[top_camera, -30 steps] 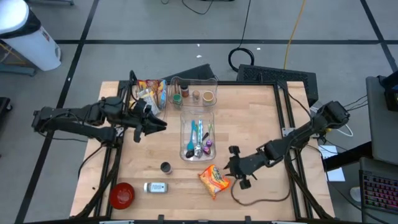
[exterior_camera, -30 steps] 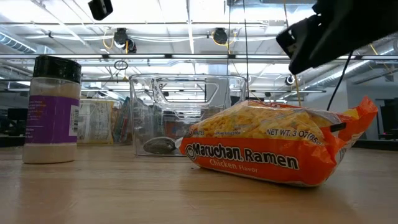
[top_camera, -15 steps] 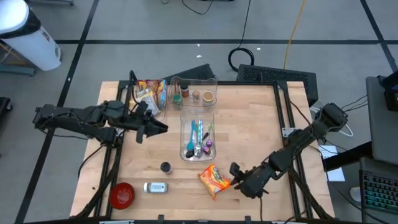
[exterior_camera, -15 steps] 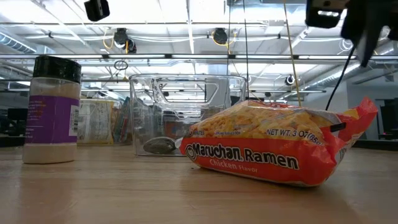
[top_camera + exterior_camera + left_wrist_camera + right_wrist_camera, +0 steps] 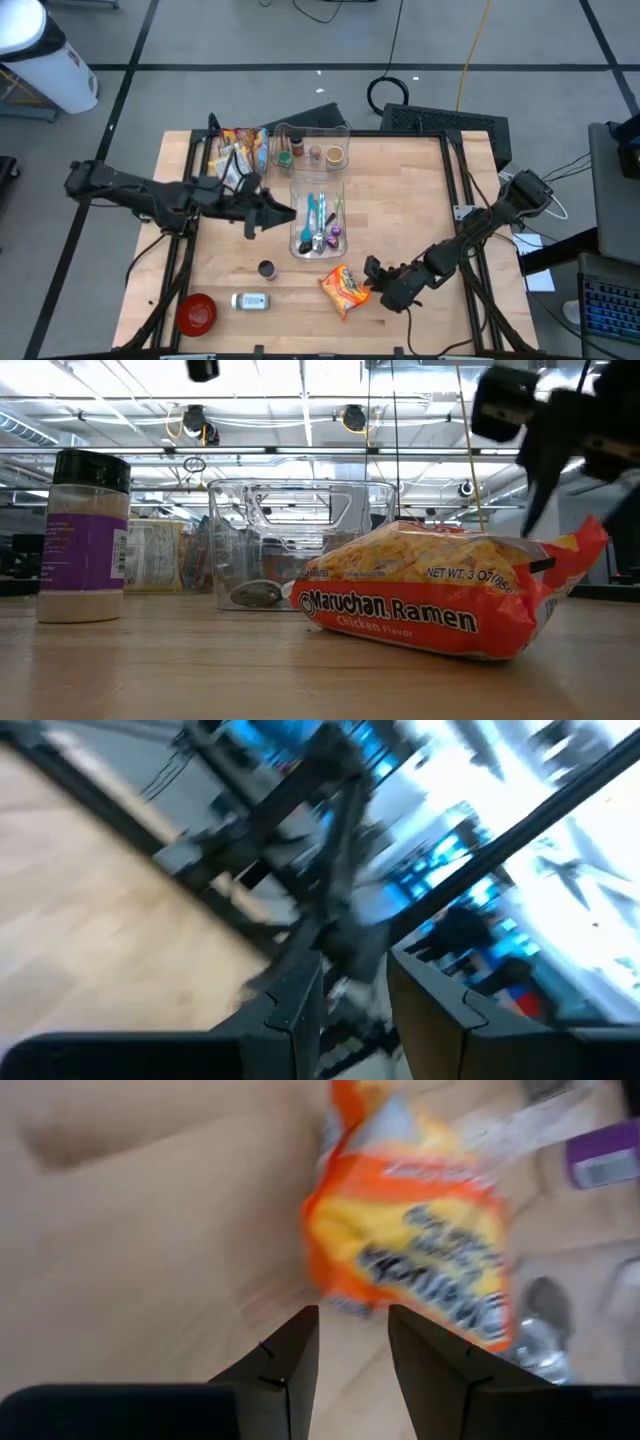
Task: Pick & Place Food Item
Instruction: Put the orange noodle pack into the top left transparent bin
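An orange Maruchan ramen packet (image 5: pixel 344 290) lies flat on the wooden table near the front edge; it also shows in the low view (image 5: pixel 440 600) and the right wrist view (image 5: pixel 415 1250). My right gripper (image 5: pixel 372 274) is open just right of the packet, fingers pointing at its right end. In the low view my right gripper (image 5: pixel 585 500) hangs over that end (image 5: pixel 585 545). In the right wrist view the packet's edge lies just ahead of the fingertips (image 5: pixel 300 1335); I see no touch. My left gripper (image 5: pixel 284 213) is open and empty above the table, beside the clear bin (image 5: pixel 299 215).
The clear bin holds utensils at mid-table. A small spice jar (image 5: pixel 266 269), a lying bottle (image 5: pixel 250 301) and a red bowl (image 5: pixel 196 313) sit at the front left. Snack packets (image 5: pixel 243 150) and jars (image 5: pixel 310 152) stand at the far edge. A cable (image 5: pixel 420 322) lies at the front right.
My right gripper has swung toward the near edge and then back toward the packet's right end, coming down beside it. My left gripper has moved toward the table's right, up to the clear bin. The packet has stayed in place.
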Robot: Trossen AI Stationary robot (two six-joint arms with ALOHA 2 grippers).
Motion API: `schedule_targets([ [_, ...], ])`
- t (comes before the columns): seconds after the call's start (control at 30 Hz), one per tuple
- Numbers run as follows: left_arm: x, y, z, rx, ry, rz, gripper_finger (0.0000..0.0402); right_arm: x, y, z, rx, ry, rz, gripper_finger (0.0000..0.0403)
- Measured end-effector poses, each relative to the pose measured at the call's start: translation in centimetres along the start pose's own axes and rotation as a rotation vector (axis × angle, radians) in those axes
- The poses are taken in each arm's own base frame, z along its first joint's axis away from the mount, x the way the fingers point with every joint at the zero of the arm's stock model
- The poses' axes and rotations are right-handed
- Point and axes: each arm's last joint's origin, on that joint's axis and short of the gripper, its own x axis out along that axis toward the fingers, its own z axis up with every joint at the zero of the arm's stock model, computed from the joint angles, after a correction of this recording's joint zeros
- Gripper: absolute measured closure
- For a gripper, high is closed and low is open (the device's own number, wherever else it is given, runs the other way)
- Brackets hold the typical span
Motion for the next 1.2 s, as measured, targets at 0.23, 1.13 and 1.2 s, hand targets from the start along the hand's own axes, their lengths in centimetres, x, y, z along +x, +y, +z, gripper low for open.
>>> schedule_targets([
  [0.23, 2.3, -0.7, -0.5, -0.049, -0.145, -0.114, 0.0282, 0.6, 1.1, -1.2, -0.033, -0.043, -0.029, 0.0289],
  [1.13, 2.9, -1.4, -2.0, -0.110, -0.187, -0.081, 0.0282, 2.7, 1.9, -1.0, 0.012, -0.238, -0.090, 0.0297],
  [1.2, 2.9, -1.4, -2.0, -0.116, -0.186, -0.081, 0.0282, 2.7, 1.7, -1.0, 0.034, -0.224, -0.122, 0.0314],
])
